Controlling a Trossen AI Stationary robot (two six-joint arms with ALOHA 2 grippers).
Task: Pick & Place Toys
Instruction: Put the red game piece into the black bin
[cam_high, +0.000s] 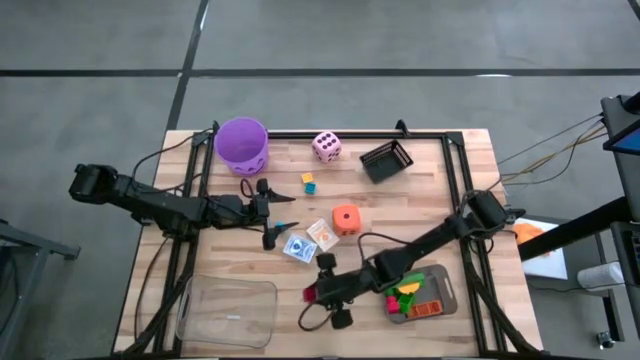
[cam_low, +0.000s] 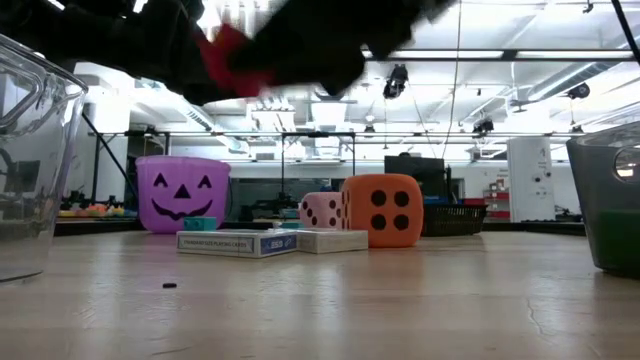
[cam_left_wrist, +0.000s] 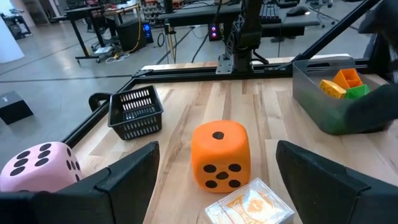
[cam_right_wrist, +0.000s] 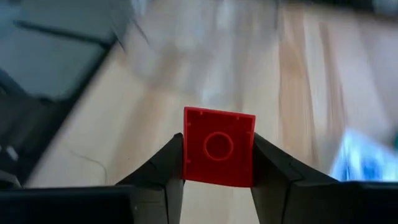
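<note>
- High view: a pale wooden plank table (cam_high: 420, 215) is seen on a grey floor. The left gripper (cam_high: 272, 213) is spread wide beside a white-blue and a white-orange card pack (cam_high: 299, 249) and a large orange dotted die (cam_high: 346, 219). The right gripper (cam_high: 318, 294) is closed on a small red plastic brick (cam_high: 310, 294), between a clear plastic tub (cam_high: 228, 311) and a grey tray (cam_high: 448, 290) of bricks.
- Low view: a workshop with ceiling lights is shown behind a purple pumpkin-face bucket (cam_low: 182, 193) and a pink dotted die (cam_low: 322, 210).
- Left wrist view: a black mesh basket (cam_left_wrist: 136, 112) is shown beyond the orange die.
- Right wrist view: only here is the brick's square face with its round stud seen clamped between both fingers (cam_right_wrist: 159, 167), above blurred wood.
</note>
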